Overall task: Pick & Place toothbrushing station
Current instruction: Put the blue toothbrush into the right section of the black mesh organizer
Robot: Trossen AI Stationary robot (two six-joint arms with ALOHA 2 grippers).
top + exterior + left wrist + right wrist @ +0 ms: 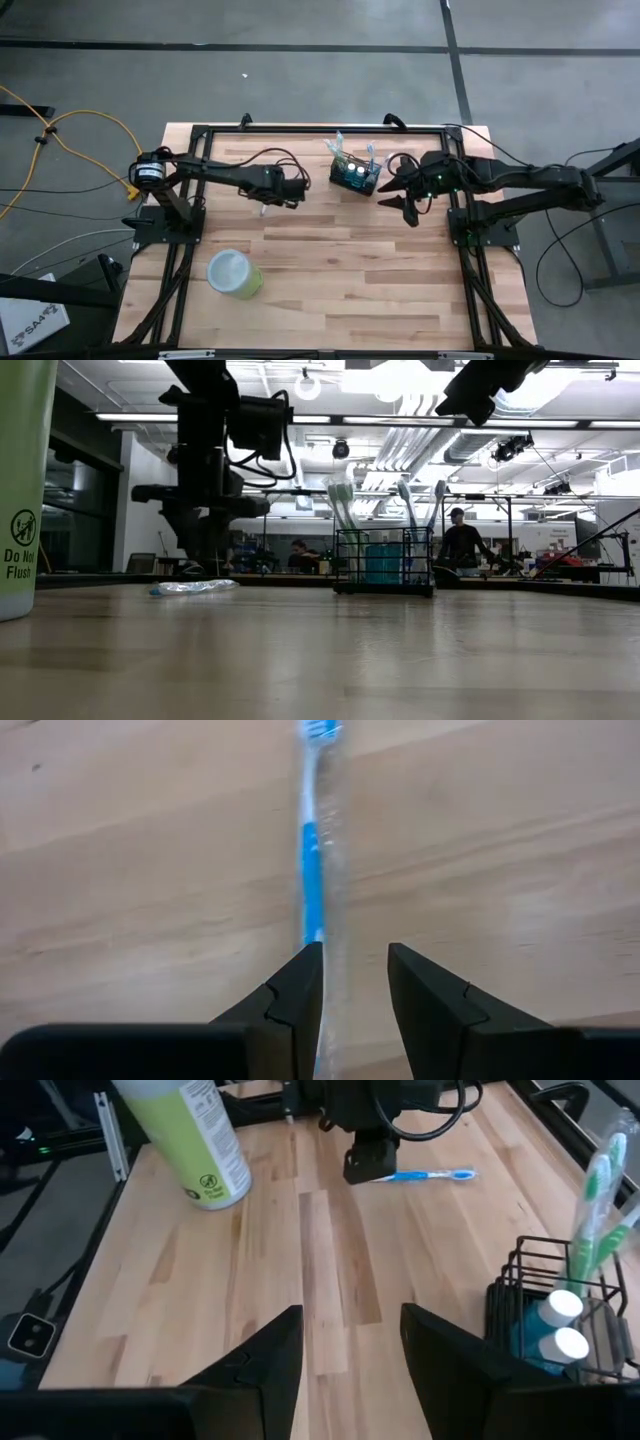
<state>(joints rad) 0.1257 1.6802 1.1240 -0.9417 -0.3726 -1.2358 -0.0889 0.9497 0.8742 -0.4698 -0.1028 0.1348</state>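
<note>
Straddling the blue toothbrush (314, 840) in its clear wrapper, my left tool (352, 982) sits low over the bench (330, 290), its two fingers parted with the handle running between them; I cannot tell whether they are pressing on it or only flanking it. The toothbrush lies flat on the wood, well apart from the light-green cup (235, 273) nearer the front edge. My right tool (350, 1342) hovers with its fingers spread and nothing between them, just beside the toothbrushing station (356, 175), the black wire-mesh basket standing upright near the far edge of the bench with several toothbrushes and two capped bottles in it.

The risks I judge from here: the wrapper looks slick, so a grip on the thin handle could slide or let the brush rotate as it lifts. A brush lying flat leaves little room under it, so my fingertips may scrape the wood. The basket is light and already crowded, so a careless approach by either arm could tip it or knock the standing brushes.
</note>
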